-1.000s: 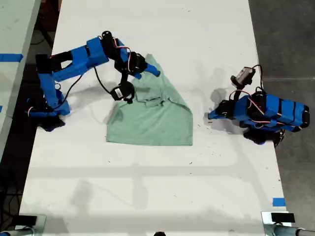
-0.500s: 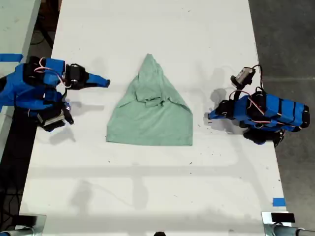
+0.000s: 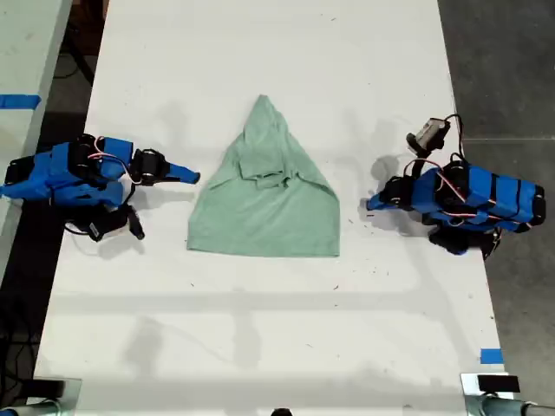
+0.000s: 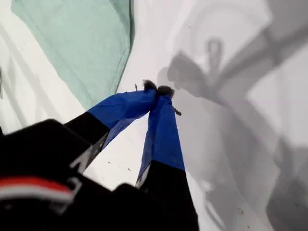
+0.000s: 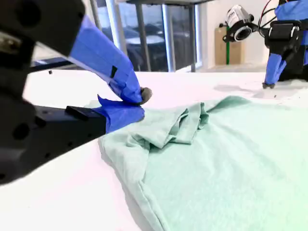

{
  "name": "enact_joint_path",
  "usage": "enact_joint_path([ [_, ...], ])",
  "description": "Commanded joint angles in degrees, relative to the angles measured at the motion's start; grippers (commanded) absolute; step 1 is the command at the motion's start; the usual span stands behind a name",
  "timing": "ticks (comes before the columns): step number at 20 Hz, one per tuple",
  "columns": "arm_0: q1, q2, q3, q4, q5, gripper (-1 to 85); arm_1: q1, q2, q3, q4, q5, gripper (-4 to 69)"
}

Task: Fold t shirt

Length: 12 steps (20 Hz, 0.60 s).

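One t shirt (image 3: 265, 204), pale mint-green soft cloth without print, lies near the middle of the white table (image 3: 260, 52). It is folded to a rough triangle: a narrow peak toward the exterior view's top, a straight wide hem toward its bottom. A bunched ridge of creases crosses the upper middle; the lower panel lies flat and smooth. The second wrist view shows the same garment (image 5: 211, 163) with rumpled folds beside a smooth expanse.

Two blue arms with black joints flank it, neither touching the cloth. My first gripper (image 3: 371, 206) sits at the exterior view's right, folded low, well apart from the shirt; its blue fingers (image 4: 163, 130) meet at the tips over bare table, with the shirt's edge (image 4: 82, 43) nearby. My second gripper (image 3: 192, 177) lies at the exterior view's left, just beside the shirt's slanted edge; its fingers (image 5: 118, 115) are together, holding nothing.

One strip of blue tape (image 3: 491, 356) marks the table toward the exterior view's lower right.
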Motion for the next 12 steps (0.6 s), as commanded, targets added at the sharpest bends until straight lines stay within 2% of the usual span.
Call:
enact_joint_path([
  [1,-0.5,0.4,0.5,0.3,-0.7,-0.1,-0.7,0.8,2.7,-0.2,1.1,0.9],
  [12,-0.7,0.4,0.5,0.6,-0.7,-0.1,-0.6,0.8,2.7,-0.2,1.1,0.9],
])
